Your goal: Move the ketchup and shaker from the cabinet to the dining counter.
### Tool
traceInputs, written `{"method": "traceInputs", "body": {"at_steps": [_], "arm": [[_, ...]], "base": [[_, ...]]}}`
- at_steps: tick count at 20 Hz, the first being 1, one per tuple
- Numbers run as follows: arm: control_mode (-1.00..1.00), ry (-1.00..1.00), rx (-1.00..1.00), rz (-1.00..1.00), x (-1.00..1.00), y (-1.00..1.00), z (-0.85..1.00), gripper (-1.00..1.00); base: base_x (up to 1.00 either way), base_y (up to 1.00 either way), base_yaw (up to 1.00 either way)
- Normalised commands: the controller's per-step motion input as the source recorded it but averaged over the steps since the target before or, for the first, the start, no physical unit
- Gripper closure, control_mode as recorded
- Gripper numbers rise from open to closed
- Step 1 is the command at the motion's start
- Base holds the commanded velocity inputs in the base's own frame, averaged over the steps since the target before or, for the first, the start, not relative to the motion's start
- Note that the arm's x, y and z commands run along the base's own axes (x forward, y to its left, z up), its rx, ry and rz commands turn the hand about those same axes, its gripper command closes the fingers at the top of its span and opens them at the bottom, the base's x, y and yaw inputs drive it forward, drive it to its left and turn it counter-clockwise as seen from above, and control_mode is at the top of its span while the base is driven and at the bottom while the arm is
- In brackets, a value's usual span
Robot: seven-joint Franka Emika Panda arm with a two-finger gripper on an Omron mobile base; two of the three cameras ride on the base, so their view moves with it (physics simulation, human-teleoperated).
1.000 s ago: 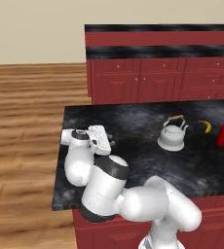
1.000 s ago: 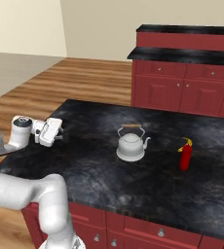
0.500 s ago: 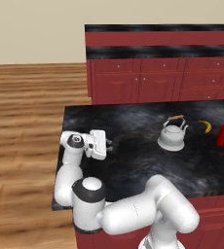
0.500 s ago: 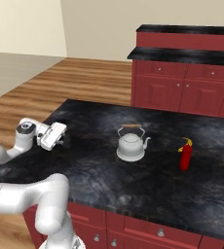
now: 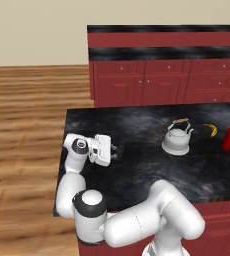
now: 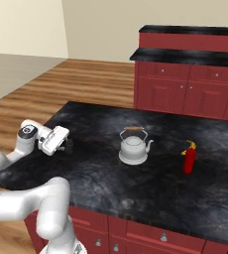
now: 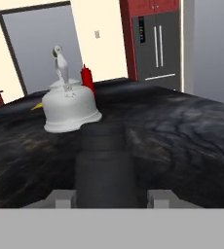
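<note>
The dark shaker point(image 7: 104, 165) is standing upright near the left end of the black marbled desk point(image 5: 137, 170), red ketchup point(image 5: 228, 138) upright far right.

The end effector point(image 5: 115, 150) sinks lower toward the near-left part of the surface point(image 5: 147, 165), and its fingers, shut a second ago, now part around the shaker point(image 7: 104, 165).

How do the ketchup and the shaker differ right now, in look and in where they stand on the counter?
The ketchup is red and slim with a pointed nozzle; the shaker is dark grey and squat. The ketchup stands beyond the kettle, beside the banana; the shaker stands near the opposite end, between the gripper fingers. Both are upright on the dining counter.
</note>
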Motion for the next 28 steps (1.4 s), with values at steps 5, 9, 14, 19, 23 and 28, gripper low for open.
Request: {"method": "traceInputs", "body": {"at_steps": [5, 9, 14, 19, 23, 28], "arm": [[-1.0, -0.02, 0.0, -0.05, -0.01, 0.0, -0.29, -1.0], [-1.0, -0.1, 0.0, -0.04, -0.23, 0.24, -0.04, -1.0], [-1.0, -0.18, 0.0, -0.01, -0.62, 0.75, 0.19, -1.0], [-1.0, -0.16, 0.0, 0.0, -0.54, 0.9, 0.53, -1.0], [-1.0, -0.2, 0.0, 0.0, -0.48, 0.73, 0.8, -1.0], [-1.0, -0.12, 0.0, 0.01, -0.73, 0.2, 0.93, -1.0]], "base": [[0.0, 0.0, 0.0], [0.0, 0.0, 0.0], [0.0, 0.0, 0.0], [0.0, 0.0, 0.0], [0.0, 0.0, 0.0], [0.0, 0.0, 0.0]]}}
